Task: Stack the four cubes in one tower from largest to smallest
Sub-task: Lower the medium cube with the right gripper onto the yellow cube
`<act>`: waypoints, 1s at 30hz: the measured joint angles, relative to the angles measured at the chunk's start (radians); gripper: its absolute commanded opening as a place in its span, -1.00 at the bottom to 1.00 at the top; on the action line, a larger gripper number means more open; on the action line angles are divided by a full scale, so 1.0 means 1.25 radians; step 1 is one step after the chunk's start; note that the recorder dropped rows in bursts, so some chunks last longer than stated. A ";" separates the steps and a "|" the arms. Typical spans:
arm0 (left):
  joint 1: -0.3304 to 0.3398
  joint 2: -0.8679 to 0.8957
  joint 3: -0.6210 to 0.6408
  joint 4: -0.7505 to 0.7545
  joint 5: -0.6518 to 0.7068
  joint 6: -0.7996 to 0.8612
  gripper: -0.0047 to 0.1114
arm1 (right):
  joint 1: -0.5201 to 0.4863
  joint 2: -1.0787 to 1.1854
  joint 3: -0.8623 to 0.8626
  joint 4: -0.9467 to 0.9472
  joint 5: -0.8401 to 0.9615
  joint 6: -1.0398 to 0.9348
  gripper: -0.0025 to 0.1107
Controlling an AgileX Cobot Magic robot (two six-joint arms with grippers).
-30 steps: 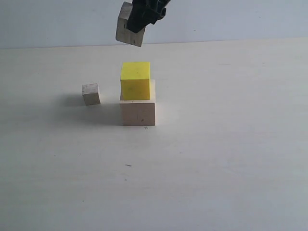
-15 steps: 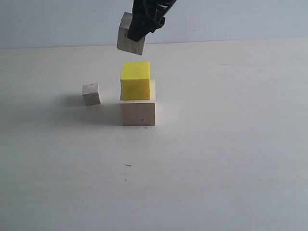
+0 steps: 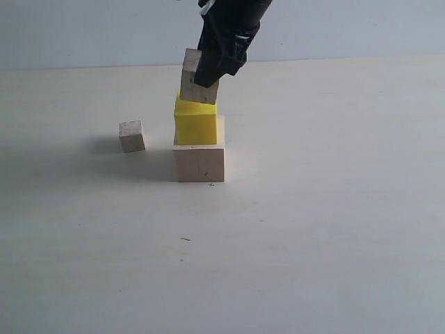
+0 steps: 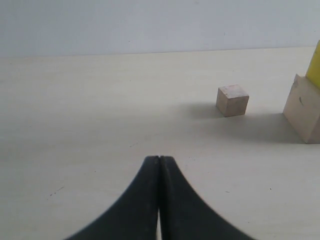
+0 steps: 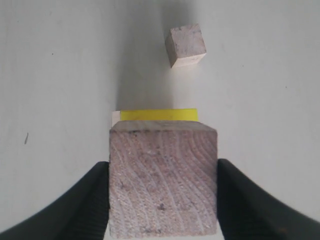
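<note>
The large pale wood cube (image 3: 199, 161) stands on the table with the yellow cube (image 3: 195, 126) on top of it, set toward its left side. My right gripper (image 3: 206, 69) is shut on the medium pale wood cube (image 3: 197, 85), tilted, its lower edge at the yellow cube's top. In the right wrist view the medium cube (image 5: 163, 181) fills the space between the black fingers (image 5: 82, 200), with a strip of the yellow cube (image 5: 158, 114) showing beyond it. The tiny wood cube (image 3: 131, 136) sits on the table left of the stack. My left gripper (image 4: 159, 159) is shut, empty, well above the table.
The pale table (image 3: 313, 229) stretches around the stack, with a light wall behind its far edge. From the left wrist view the tiny cube (image 4: 232, 99) and the large cube's corner (image 4: 303, 108) lie ahead.
My right gripper has come down with the medium cube, from well above the stack to the yellow cube's top. The other cubes and the left gripper have not moved.
</note>
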 measured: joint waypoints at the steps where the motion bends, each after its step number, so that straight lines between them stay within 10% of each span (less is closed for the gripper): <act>1: 0.000 0.000 0.000 0.000 0.000 0.000 -0.92 | 0.000 0.000 0.000 0.006 0.000 -0.004 -0.96; 30: 0.000 0.000 0.000 0.000 0.000 0.001 -0.92 | 0.000 0.004 0.000 0.005 0.000 -0.004 -0.96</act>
